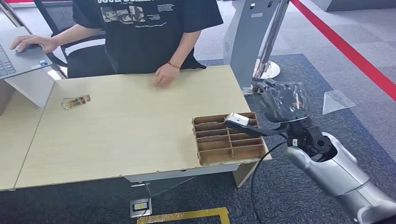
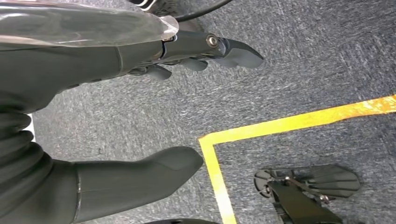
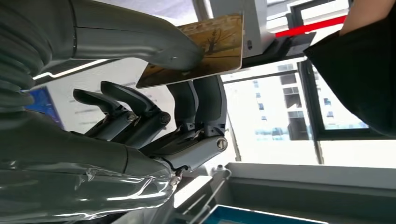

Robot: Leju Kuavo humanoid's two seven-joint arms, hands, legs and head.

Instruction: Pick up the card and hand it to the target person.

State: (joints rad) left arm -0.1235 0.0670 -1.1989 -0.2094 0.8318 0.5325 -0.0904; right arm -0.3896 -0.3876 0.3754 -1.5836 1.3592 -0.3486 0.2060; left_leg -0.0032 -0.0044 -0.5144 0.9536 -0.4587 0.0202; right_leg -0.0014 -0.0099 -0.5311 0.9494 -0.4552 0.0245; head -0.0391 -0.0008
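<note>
From the head view I see my right hand (image 1: 280,105) raised beside the right edge of the pale wooden table (image 1: 126,130), just over the brown cardboard divider tray (image 1: 229,138) that sits at the table's near right corner. In the right wrist view the thick grey thumb (image 3: 154,49) presses the thin rectangular card with a golden-brown tree picture (image 3: 205,49) against two dark fingers (image 3: 201,100) below it, so the card is pinched firmly; the other fingers are curled in near the palm. The card is off the table and in the hand. In the head view it appears as a pale flat piece at the fingertips, above the tray's far right part.

The person in a black printed T-shirt (image 1: 144,32) stands at the far edge of the table, one hand (image 1: 163,74) resting on that edge and the other on a grey laptop (image 1: 18,58) at the left. Another small card (image 1: 75,101) lies near the far left corner.

My left hand (image 2: 140,107) hangs over grey carpet with yellow tape (image 2: 280,126). It holds nothing, and thumb and fingers are well apart.
</note>
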